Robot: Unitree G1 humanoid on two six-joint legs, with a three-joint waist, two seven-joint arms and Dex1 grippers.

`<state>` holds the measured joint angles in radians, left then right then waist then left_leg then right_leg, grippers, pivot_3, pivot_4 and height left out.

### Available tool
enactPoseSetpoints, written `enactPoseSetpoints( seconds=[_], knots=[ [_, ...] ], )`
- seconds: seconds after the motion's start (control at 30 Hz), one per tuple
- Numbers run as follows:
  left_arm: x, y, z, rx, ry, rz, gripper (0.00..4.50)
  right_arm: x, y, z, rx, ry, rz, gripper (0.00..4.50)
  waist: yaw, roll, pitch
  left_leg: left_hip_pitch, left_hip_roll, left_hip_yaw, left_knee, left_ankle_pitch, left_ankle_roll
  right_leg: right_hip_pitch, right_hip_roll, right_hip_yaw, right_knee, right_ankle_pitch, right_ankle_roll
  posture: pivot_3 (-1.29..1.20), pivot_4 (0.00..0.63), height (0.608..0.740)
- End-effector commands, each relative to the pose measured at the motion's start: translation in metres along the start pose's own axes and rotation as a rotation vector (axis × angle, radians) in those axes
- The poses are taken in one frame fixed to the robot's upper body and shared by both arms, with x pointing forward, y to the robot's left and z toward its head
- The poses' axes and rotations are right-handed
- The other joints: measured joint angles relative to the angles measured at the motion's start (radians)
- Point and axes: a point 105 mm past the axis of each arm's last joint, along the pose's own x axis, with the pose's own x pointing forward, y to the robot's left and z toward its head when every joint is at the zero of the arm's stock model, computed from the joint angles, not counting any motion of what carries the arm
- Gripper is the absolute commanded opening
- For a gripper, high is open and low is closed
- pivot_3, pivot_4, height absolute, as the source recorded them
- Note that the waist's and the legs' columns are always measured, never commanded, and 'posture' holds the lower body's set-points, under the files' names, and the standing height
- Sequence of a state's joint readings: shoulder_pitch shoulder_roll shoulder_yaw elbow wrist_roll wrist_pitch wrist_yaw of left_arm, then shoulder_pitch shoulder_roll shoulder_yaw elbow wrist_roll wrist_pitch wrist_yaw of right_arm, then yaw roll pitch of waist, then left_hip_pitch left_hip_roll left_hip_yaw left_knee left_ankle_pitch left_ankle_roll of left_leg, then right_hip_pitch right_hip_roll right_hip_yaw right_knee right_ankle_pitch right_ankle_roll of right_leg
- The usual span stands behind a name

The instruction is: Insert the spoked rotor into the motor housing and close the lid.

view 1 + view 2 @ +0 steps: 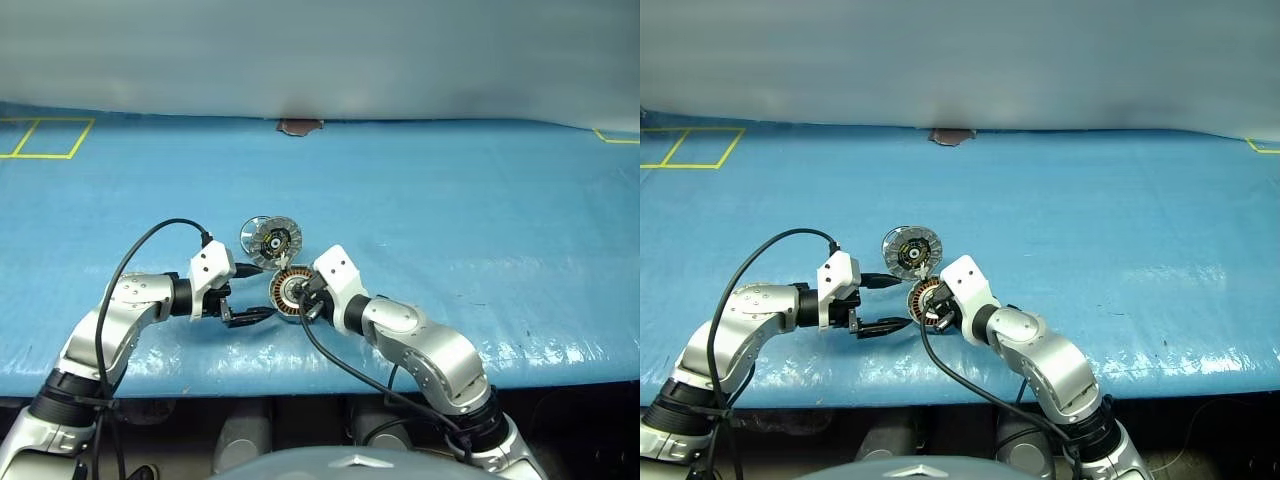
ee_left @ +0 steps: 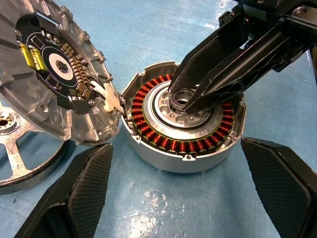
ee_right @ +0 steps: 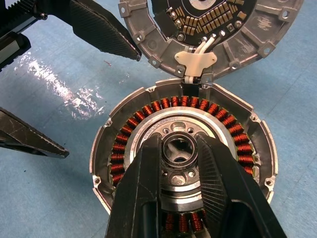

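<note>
The motor housing, a round silver casing with copper windings, lies open on the blue table. My right gripper is shut on its central hub, one finger on each side. The lid stands tilted at the housing's edge, joined by white wires, dark circuit face toward the housing. The spoked rotor lies flat on the table, partly under the lid. My left gripper is open and level just left of the housing, its fingers spread wide before the casing and holding nothing.
The blue table cover stretches wide to the right and back. Yellow tape squares mark the far left corner. A brown patch sits at the far edge. The table's front edge runs just under both arms.
</note>
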<state>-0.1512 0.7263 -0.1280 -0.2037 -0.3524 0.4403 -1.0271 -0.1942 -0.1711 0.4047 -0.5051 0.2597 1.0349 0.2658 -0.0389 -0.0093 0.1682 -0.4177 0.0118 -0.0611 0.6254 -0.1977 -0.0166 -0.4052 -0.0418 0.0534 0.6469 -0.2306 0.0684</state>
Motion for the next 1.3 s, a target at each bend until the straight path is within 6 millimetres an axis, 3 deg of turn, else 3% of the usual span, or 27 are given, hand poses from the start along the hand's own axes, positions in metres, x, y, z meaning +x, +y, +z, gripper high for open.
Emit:
enactPoseSetpoints(
  seconds=[0.03, 0.1, 0.23, 0.63, 0.73, 0.87, 1.3],
  knots=[
    [0.0, -0.002, 0.009, 0.049, -0.023, 0.0, 4.5, 0.001, 0.006, 0.007, -0.014, -0.026, 0.031, 0.67, 0.0, 0.0, 0.0, 0.0, 0.0, 0.0, 0.0, 0.0, 0.0, 0.0, 0.0, 0.0, 0.0, 0.0, 0.0, 0.0, 0.15, 0.74],
    [0.0, -0.001, 0.009, 0.05, -0.023, 0.002, 4.5, 0.001, 0.006, 0.006, -0.017, -0.021, 0.035, 0.67, 0.0, 0.0, 0.0, 0.0, 0.0, 0.0, 0.0, 0.0, 0.0, 0.0, 0.0, 0.0, 0.0, 0.0, 0.0, 0.0, 0.15, 0.74],
    [0.0, -0.002, 0.008, 0.051, -0.024, 0.003, 4.5, 0.0, 0.004, 0.008, -0.023, -0.032, 0.024, 1.97, 0.0, 0.0, 0.0, 0.0, 0.0, 0.0, 0.0, 0.0, 0.0, 0.0, 0.0, 0.0, 0.0, 0.0, 0.0, 0.0, 0.15, 0.74],
    [0.004, -0.001, 0.011, 0.057, -0.033, 0.0, 4.5, -0.013, -0.002, 0.034, -0.054, -0.135, -0.032, 1.97, 0.0, 0.0, 0.0, 0.0, 0.0, 0.0, 0.001, 0.0, 0.0, 0.0, 0.0, 0.0, 0.0, 0.0, 0.0, 0.0, 0.15, 0.74],
    [0.005, -0.002, 0.01, 0.058, -0.032, -0.003, 4.5, -0.013, -0.005, 0.033, -0.043, -0.136, -0.046, 1.33, 0.0, 0.0, 0.0, 0.0, 0.0, 0.0, 0.001, 0.0, 0.0, 0.0, 0.0, 0.0, 0.0, 0.0, 0.0, 0.0, 0.15, 0.74],
    [0.005, -0.001, 0.01, 0.057, -0.033, -0.004, 4.5, -0.011, -0.001, 0.028, -0.037, -0.12, -0.029, 0.04, 0.0, 0.0, 0.0, 0.0, 0.0, 0.0, 0.001, 0.0, 0.0, 0.0, 0.0, 0.0, 0.0, 0.0, 0.0, 0.0, 0.15, 0.74],
    [0.005, -0.001, 0.01, 0.054, -0.03, 0.005, 4.5, -0.007, 0.003, 0.016, -0.025, -0.079, -0.008, 0.04, 0.0, 0.0, 0.0, 0.0, 0.0, 0.0, 0.001, 0.0, 0.0, 0.0, 0.0, 0.0, 0.0, 0.0, 0.0, 0.0, 0.15, 0.74]
  ],
)
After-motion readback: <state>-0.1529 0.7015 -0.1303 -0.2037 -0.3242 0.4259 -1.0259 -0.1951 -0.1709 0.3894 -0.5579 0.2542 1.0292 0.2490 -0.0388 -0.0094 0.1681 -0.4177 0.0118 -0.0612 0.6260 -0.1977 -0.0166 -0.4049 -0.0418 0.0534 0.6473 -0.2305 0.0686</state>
